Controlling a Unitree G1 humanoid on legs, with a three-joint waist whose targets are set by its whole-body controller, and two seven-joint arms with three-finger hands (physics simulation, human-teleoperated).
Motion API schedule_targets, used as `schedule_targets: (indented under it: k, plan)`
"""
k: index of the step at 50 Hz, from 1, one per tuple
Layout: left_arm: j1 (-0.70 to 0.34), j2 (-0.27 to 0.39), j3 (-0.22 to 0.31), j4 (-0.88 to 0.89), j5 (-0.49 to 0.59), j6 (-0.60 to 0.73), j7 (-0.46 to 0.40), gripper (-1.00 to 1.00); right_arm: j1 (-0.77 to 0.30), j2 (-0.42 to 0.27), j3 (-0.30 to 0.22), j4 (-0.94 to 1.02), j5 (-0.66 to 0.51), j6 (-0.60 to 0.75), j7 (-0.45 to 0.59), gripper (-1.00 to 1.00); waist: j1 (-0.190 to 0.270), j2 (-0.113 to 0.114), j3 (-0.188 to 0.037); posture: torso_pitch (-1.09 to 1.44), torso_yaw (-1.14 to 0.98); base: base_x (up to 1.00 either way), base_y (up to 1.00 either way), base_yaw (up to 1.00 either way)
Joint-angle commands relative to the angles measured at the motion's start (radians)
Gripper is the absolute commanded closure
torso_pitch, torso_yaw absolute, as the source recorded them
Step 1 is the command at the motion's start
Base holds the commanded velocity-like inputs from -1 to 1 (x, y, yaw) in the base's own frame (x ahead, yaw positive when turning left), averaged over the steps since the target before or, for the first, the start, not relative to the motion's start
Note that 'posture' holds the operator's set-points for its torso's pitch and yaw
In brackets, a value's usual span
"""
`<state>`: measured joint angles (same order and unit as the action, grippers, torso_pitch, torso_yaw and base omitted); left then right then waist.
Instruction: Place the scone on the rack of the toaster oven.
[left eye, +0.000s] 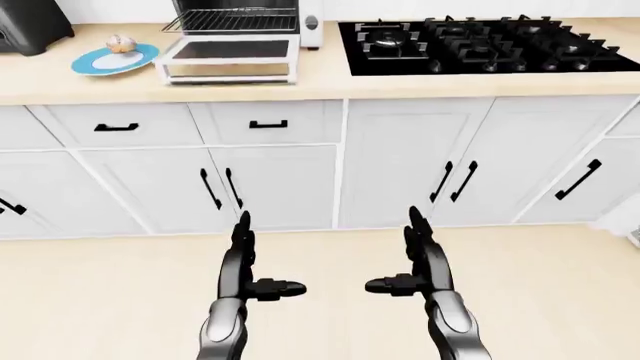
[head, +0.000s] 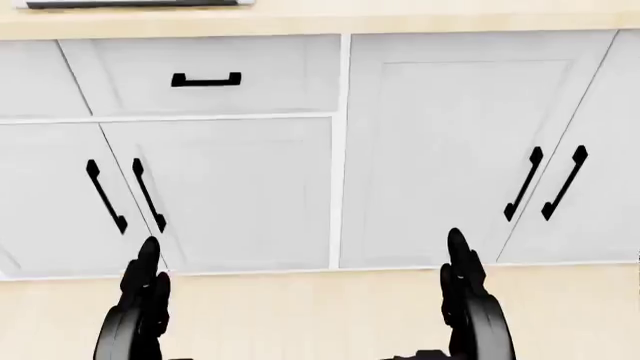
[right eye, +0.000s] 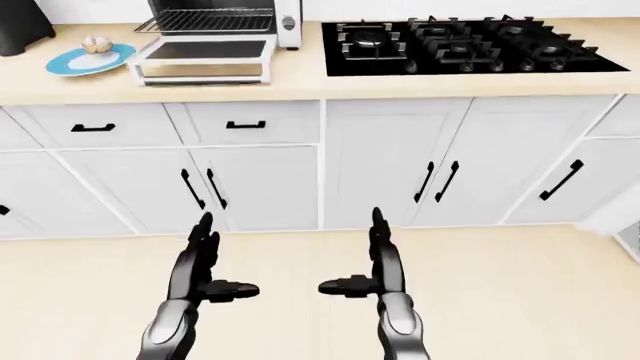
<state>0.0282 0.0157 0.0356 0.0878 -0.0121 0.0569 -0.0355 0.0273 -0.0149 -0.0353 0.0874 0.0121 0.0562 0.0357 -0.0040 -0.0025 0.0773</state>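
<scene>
two robot hands hang low over the floor (left eye: 560, 300), empty and well short of the bench (left eye: 320, 79). the left robot hand (left eye: 245, 262) has its fingers spread wide, two pointing up toward the cabinets and the thumb sticking out to the view's right. the right robot hand (left eye: 420, 259) mirrors it, fingers wide, thumb pointing to the view's left. the two thumbs face each other with a clear gap between them. neither hand touches anything.

the scone (left eye: 121, 43) sits on a blue plate (left eye: 100, 63) at the upper left of the left-eye view, on the bench top. just to the plate's right stands the toaster oven (left eye: 237, 34), its door (left eye: 228, 58) folded down flat toward the camera. the rack (left eye: 232, 20) shows inside the open mouth, bare wire. scone and oven are near each other but apart.

right of the oven a black stove (left eye: 480, 43) fills the bench top, with grates over its burners. a dark appliance (left eye: 30, 26) stands at the far left edge, only partly in view.

below the bench run white drawers and cabinet doors (left eye: 270, 187) with black handles. the head view looks down and shows mostly these doors, with the fingertips of both hands rising from its bottom edge.
</scene>
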Motion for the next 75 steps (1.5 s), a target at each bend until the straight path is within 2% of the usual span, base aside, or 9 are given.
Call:
schedule_targets:
  k: [1, 3, 15, 23, 37, 44, 49, 64, 75]
  plan:
    - [-0.029, 0.005, -0.008, -0.167, 0.007, 0.008, 0.003, -1.0, -0.015, -0.011, 0.004, -0.203, -0.012, 0.009, -0.005, -1.0, -0.002, -0.008, -0.001, 0.0, 0.0, 0.0, 0.0, 0.0]
    - [-0.03, 0.006, -0.01, -0.22, 0.016, 0.053, 0.002, -1.0, -0.013, -0.011, -0.004, -0.254, -0.014, 0.039, -0.002, -1.0, 0.006, -0.001, -0.065, 0.0, 0.0, 0.0, 0.0, 0.0]
    - [-0.116, 0.021, 0.013, -0.434, 0.049, 0.254, 0.002, -1.0, -0.075, -0.023, -0.023, -0.488, -0.064, 0.19, 0.012, -1.0, -0.005, -0.043, -0.083, 0.0, 0.0, 0.0, 0.24, 0.0]
    - [-0.2, 0.039, 0.039, -0.512, 0.05, 0.343, 0.023, -1.0, -0.16, -0.039, -0.04, -0.601, -0.055, 0.309, 0.015, -1.0, -0.018, 0.108, -0.088, 0.0, 0.0, 0.05, 0.49, 0.0]
    - [-0.255, 0.072, 0.07, -0.659, 0.043, 0.474, 0.015, -1.0, -0.233, -0.061, -0.056, -0.784, -0.06, 0.489, 0.036, -1.0, -0.002, -0.078, -0.065, 0.0, 0.0, 0.12, 0.49, 0.0]
    - [-0.275, 0.086, 0.085, -0.702, 0.048, 0.517, 0.009, -1.0, -0.235, -0.063, -0.061, -0.81, -0.055, 0.499, 0.026, -1.0, -0.013, -0.034, -0.061, 0.0, 0.0, 0.13, 0.49, 0.0]
    - [-0.283, 0.095, 0.096, -0.721, 0.05, 0.535, 0.01, -1.0, -0.237, -0.062, -0.063, -0.829, -0.048, 0.505, 0.018, -1.0, -0.016, 0.122, -0.079, 0.0, 0.0, 0.16, 0.49, 0.0]
    - [-0.288, 0.111, 0.119, -0.766, 0.058, 0.57, 0.0, -1.0, -0.249, -0.067, -0.059, -0.891, -0.052, 0.548, 0.021, -1.0, -0.001, -0.054, -0.051, 0.0, 0.0, 0.24, 0.44, 0.0]
    - [-0.283, 0.11, 0.111, -0.754, 0.077, 0.554, -0.002, -1.0, -0.247, -0.065, -0.052, -0.894, -0.061, 0.545, 0.028, -1.0, -0.017, 0.084, -0.065, 0.0, 0.0, 0.29, 0.24, 0.0]
